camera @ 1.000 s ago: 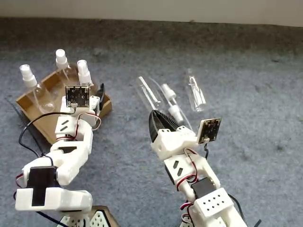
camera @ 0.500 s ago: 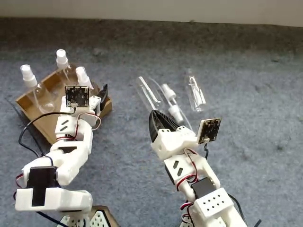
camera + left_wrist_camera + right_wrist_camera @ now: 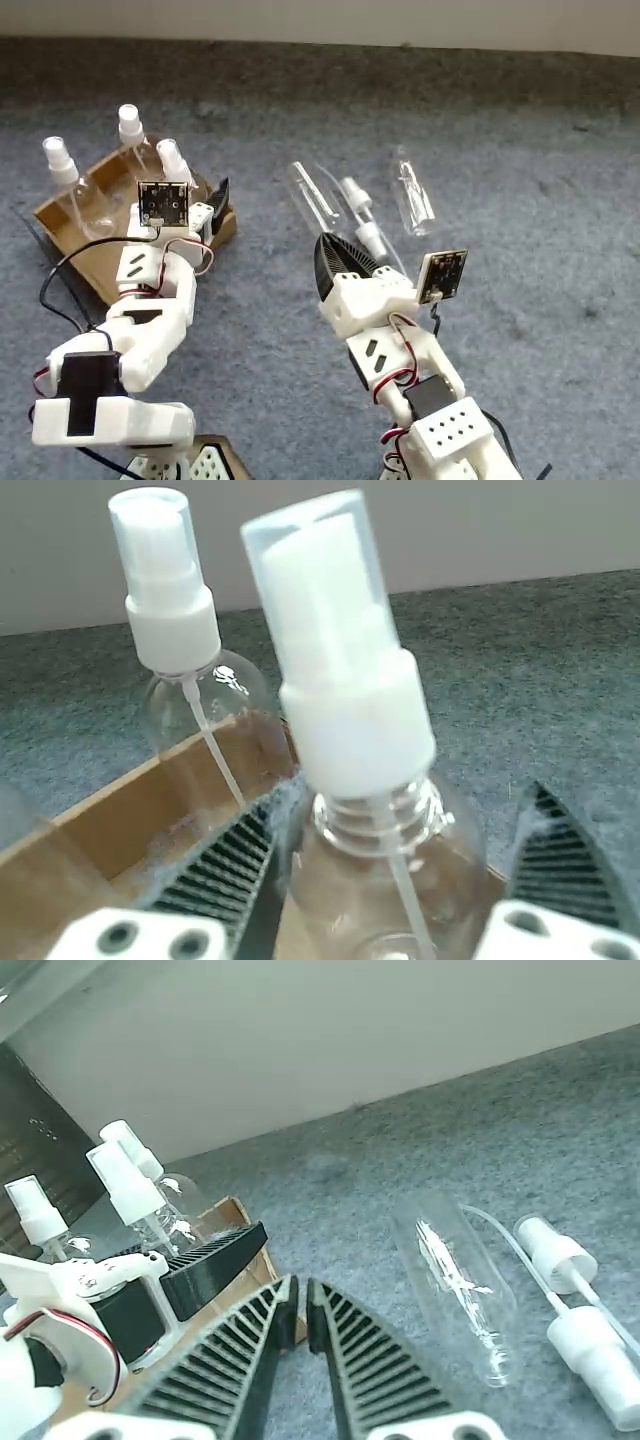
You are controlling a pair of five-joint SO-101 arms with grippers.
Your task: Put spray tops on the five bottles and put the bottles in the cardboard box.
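White left arm (image 3: pixel 150 320) extends forward from its base at the near edge of the counter (image 3: pixel 530 280), with its wrist over the cardboard box (image 3: pixel 85 262). The left tool (image 3: pixel 400 810) is spread wide, one ribbed black finger on each side of an upright bottle (image 3: pixel 385 890) that carries a spray top (image 3: pixel 345 680). A gap shows between this bottle and at least one finger. The bottle stands in the box at the corner nearest the middle of the counter.

Two more capped bottles (image 3: pixel 128 130) (image 3: pixel 60 165) stand upright in the box, farther from the arm's base and apart from the tool.

The right arm (image 3: pixel 400 340) reaches forward and slightly toward the left arm. The right tool (image 3: pixel 301 1295) is closed to a narrow slit and holds nothing. Its tip sits low over the grey carpet.

Two uncapped bottles (image 3: pixel 312 192) (image 3: pixel 413 195) lie on their sides beyond the right tool. Two loose spray tops (image 3: pixel 356 193) (image 3: pixel 372 238) lie between them, the nearer one just beside the tool tip.

Edges and open room:
- Box walls are low; the wall facing the right arm lies just beside the left tool's outer finger.
- Open carpet separates the box from the lying bottles.
- A broad stretch of carpet lies right of the right arm.
- The far edge of the carpet meets a pale wall (image 3: pixel 400 20).
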